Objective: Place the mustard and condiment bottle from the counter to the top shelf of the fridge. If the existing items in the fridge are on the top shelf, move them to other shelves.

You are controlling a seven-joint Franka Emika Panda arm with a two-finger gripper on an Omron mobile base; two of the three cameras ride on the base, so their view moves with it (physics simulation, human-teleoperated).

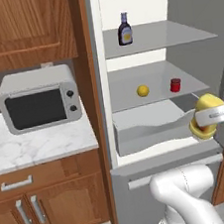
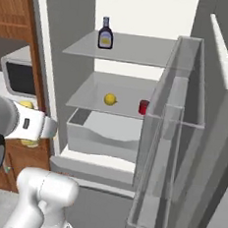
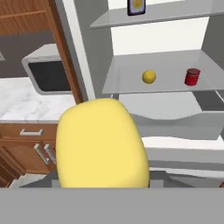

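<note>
End effector (image 1: 205,121) apparently clamped around the mustard (image 1: 207,114) before the open fridge (image 1: 154,151), condiment bottle (image 1: 124,29) on its top shelf.

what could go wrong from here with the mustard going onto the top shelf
1. The condiment bottle already stands on the top shelf; the mustard could knock it over on arrival.
2. The tool sits low, by the drawer; lifting could clip the middle shelf edge.
3. The open door crowds the arm's right.
</note>
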